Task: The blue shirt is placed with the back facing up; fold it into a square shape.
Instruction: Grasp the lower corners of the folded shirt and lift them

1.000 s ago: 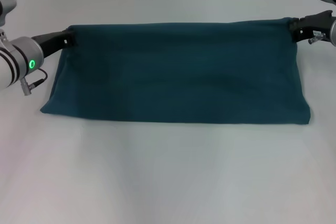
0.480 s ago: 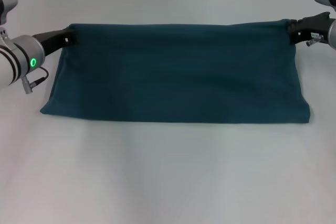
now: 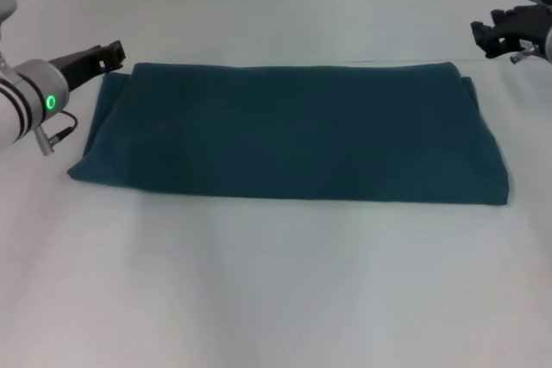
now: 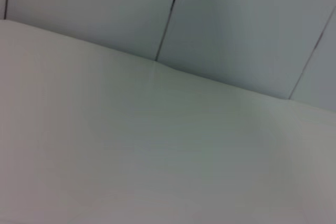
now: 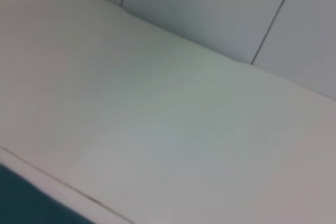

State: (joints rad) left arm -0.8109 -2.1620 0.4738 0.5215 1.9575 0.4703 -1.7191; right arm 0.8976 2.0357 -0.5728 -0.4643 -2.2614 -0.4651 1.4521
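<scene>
The blue shirt (image 3: 289, 131) lies flat on the white table (image 3: 276, 282) as a wide folded band, plain side up, its far edge doubled over. My left gripper (image 3: 112, 53) hovers open just off the shirt's far left corner, holding nothing. Above and beyond the far right corner, my right gripper (image 3: 486, 34) is open and clear of the cloth. A sliver of the blue shirt (image 5: 18, 205) shows in the right wrist view. The left wrist view shows only table and wall.
Bare white tabletop (image 3: 259, 299) stretches in front of the shirt. A panelled wall (image 4: 236, 19) rises behind the table's far edge.
Both grippers let go of the shirt's far corners and stayed almost in place. The lifted far edge dropped, and the cloth now lies flat on the table.
</scene>
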